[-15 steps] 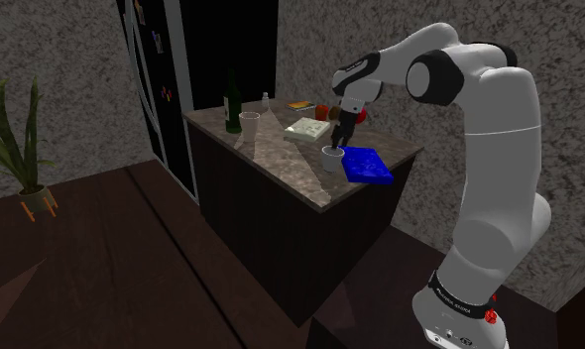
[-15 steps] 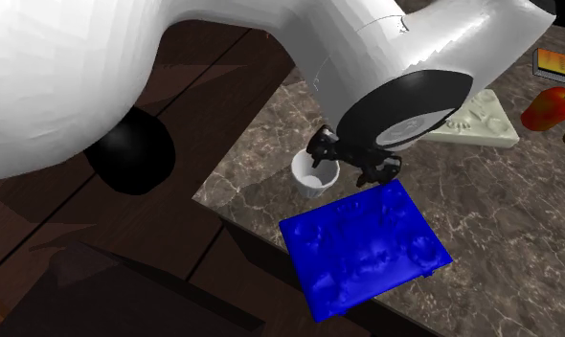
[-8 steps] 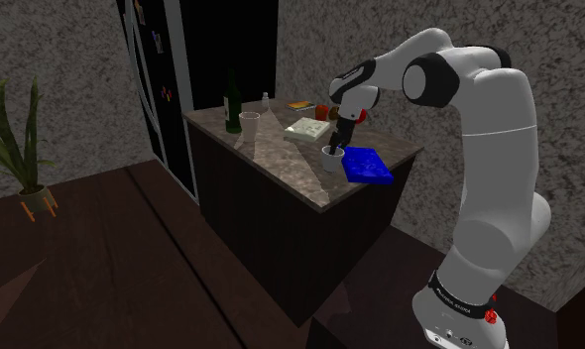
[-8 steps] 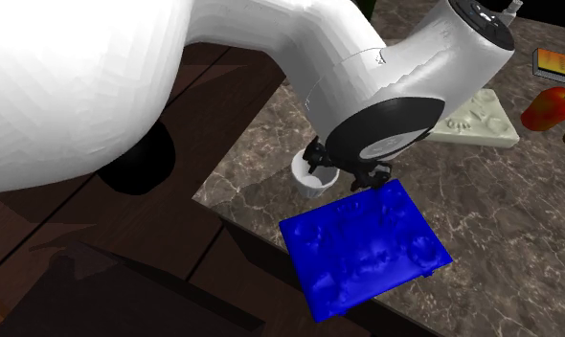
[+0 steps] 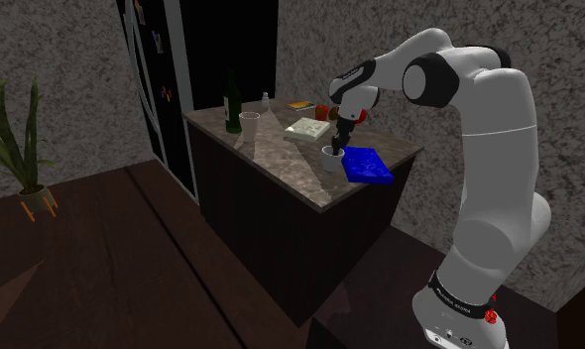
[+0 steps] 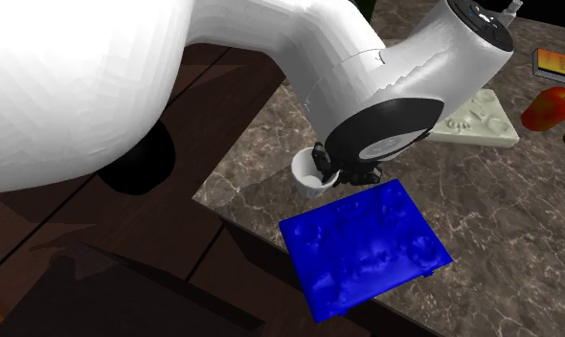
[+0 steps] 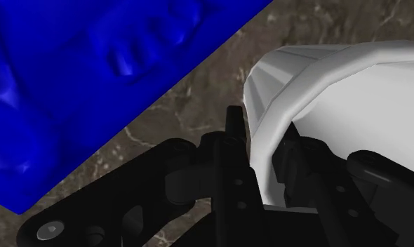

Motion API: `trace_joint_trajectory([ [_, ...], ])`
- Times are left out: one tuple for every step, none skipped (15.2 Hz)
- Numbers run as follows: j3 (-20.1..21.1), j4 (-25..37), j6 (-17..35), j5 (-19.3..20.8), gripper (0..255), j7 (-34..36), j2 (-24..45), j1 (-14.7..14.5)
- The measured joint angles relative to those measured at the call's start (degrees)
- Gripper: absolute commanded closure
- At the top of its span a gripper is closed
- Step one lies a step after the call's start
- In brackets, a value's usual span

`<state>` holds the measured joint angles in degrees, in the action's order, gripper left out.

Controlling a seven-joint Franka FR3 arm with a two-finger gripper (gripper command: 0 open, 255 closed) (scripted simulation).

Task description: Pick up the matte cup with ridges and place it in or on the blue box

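A white cup [image 7: 339, 77] with faint ridges stands on the marble counter [image 5: 281, 159], just beside the flat blue box [image 7: 93, 77]. My gripper [image 7: 262, 137] is shut on the cup's wall, one black finger outside it and the other inside the rim. In the shoulder view the gripper [image 5: 338, 139] points down onto the cup [image 5: 331, 155], with the blue box [image 5: 366, 165] touching or nearly touching it on the view's right. In the second exterior view most of the cup [image 6: 304, 170] is in view; the gripper [image 6: 334, 175] sits at its rim, above the blue box [image 6: 365, 247].
A pale flat box [image 5: 308, 128], a red object [image 6: 551, 107] and a book [image 6: 558, 65] lie behind the cup. A dark green bottle [image 5: 232, 99] and a light cup [image 5: 248, 122] stand at the counter's far corner. The counter's front edge runs close to the blue box.
The hand came down a little over the cup, then the fingers went from wide apart to shut on the cup's wall. The cup and blue box have stayed in place.
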<state>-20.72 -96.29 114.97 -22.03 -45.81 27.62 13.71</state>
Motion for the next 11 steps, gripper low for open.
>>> trace_joint_trajectory([
  [-0.01,0.01,0.01,0.00,255,0.00,-0.01,0.00],
  [-0.01,0.02,0.01,0.00,255,0.00,-0.02,0.00],
  [0.00,0.01,0.01,-0.01,255,0.00,-0.03,0.00],
  [0.00,0.00,0.02,-0.01,255,0.00,-0.03,0.00],
  [0.00,-0.01,0.03,-0.01,255,-0.01,-0.04,0.00],
  [0.00,-0.01,0.02,-0.01,255,0.00,-0.04,-0.01],
  [0.00,0.00,0.02,-0.01,255,0.00,-0.03,0.00],
  [-0.04,0.11,-0.24,0.08,255,0.10,-0.16,-0.03],
  [-0.11,0.27,-0.69,0.25,255,0.30,-0.48,-0.10],
  [-0.20,0.47,-1.23,0.45,255,0.47,-0.87,-0.14],
  [-0.29,0.72,-1.75,0.62,255,0.63,-1.18,-0.15],
])
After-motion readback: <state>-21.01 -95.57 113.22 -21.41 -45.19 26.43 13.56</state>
